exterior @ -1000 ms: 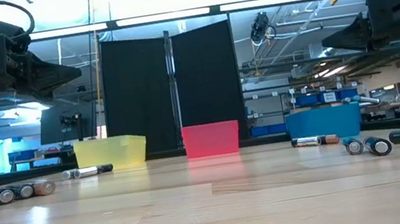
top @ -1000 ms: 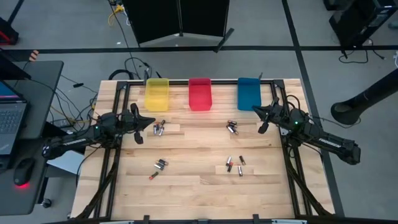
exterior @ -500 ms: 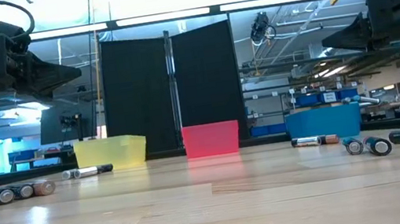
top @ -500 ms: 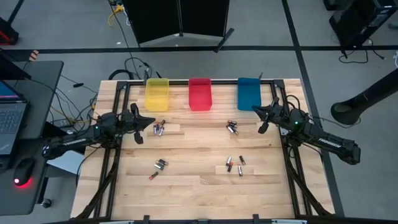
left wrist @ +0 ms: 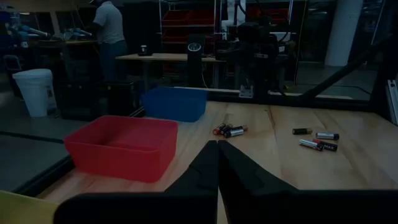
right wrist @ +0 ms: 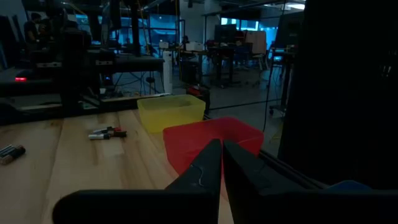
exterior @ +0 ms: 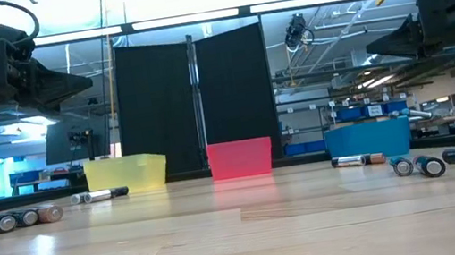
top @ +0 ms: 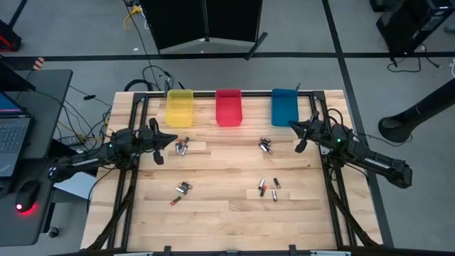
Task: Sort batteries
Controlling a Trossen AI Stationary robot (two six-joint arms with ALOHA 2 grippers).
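left pincer point(top: 169, 139) pressed together, hovering beside small silvery cylindrical batteries point(top: 181, 147) | right pincer point(top: 293, 126) pressed together, hovering near another cluster point(top: 265, 145) | more lying on wooden worktop point(top: 220, 178), well apart

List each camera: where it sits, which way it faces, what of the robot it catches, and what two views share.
High view: overhead, straight down on the table; both arms, left gripper, right gripper.
Low view: table height, level toward the yellow bin, red bin and blue bin; both arms hang above.
Left wrist view: on the left arm, looking across to the red and blue bins; its shut fingers show.
Right wrist view: on the right arm, looking toward the yellow and red bins; its shut fingers show.
Shared: all four see the red bin and batteries.
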